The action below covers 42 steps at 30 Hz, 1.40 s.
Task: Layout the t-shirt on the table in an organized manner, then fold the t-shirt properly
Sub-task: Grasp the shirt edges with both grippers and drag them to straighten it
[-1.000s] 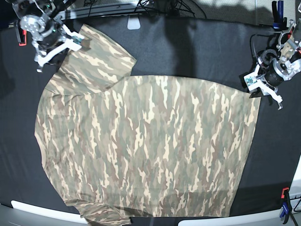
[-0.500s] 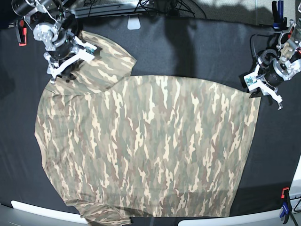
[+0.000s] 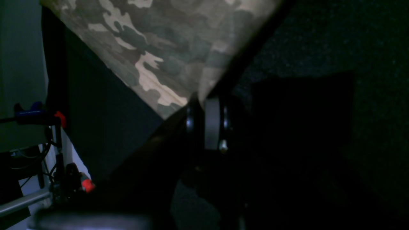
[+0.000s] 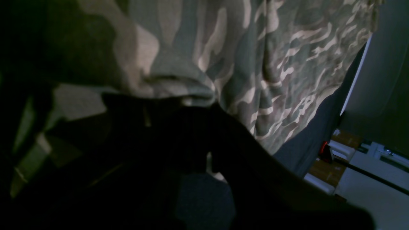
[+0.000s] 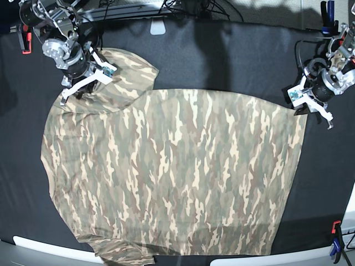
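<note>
I am laying the camouflage t-shirt (image 5: pixel 172 172) out; it lies spread across the black worktop (image 5: pixel 233 55). My right pincer (image 5: pixel 83 83) is pinched on the far-left sleeve, and my left pincer (image 5: pixel 310 105) is clamped on the far-right hem corner. Next, I judge, both should pull outward to flatten the sleeve.

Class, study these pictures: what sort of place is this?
Probably a robotics lab bench: two robot arms work a t-shirt on a black-covered table, with clamps at its edge and cables behind.

The t-shirt (image 5: pixel 172 172) runs off the bottom edge
</note>
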Tool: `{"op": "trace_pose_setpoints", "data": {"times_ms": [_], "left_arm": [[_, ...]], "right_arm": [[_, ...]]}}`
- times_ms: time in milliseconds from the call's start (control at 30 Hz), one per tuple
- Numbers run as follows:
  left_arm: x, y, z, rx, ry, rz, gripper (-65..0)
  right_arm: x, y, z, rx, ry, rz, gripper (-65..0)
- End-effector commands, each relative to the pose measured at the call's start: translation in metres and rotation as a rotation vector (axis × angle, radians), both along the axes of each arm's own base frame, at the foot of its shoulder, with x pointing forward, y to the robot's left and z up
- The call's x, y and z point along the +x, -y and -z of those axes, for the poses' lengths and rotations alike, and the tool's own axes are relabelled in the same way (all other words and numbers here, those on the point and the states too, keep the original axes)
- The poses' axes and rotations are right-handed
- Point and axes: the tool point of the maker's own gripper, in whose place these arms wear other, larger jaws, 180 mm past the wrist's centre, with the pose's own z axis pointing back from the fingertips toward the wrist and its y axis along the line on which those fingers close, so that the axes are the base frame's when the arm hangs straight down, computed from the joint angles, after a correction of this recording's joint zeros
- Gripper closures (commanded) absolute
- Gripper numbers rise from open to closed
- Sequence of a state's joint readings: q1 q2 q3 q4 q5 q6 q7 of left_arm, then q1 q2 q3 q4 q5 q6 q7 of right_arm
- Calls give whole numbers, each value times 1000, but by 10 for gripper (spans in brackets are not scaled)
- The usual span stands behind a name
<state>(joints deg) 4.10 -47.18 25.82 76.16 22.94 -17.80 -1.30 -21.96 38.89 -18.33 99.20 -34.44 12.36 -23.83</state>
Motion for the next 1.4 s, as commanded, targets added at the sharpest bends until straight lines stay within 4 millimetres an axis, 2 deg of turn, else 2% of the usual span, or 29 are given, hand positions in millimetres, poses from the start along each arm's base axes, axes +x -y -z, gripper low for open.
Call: {"op": "trace_pose_setpoints", "data": {"times_ms": [0,167,333,467,667,900,1033,1133,1367], "left_arm": [[1,-6,-3,8,-4,-1,0],[-12,1,-5,-81,-41,-44,0],[-44,10,-7,-99,-111,-68,0],[-62,7,-13,-79,-83,-132,0],[-107,9,-23,-118,-116,-166,0],[-145,8,-41,-167,-135,-223,0],[-159,7,-46,-184,-142,-247,0],[-164,7,-46,-184,-152,-245,0],[-157,0,-50,-172,-129,-257,0]], "right_arm": [[2,0,-5,2,10,-12,0],[-9,13,-20,-11,40,33,0],[-32,26,-41,-51,39,37,0],[-52,28,-53,-37,47,51,0],[-80,28,-67,-11,38,81,0],[-121,26,-76,7,-23,114,0],[-142,26,-77,-15,-43,115,0],[-149,27,-78,-27,-44,119,0],[-145,28,-81,-23,-18,132,0]]}}
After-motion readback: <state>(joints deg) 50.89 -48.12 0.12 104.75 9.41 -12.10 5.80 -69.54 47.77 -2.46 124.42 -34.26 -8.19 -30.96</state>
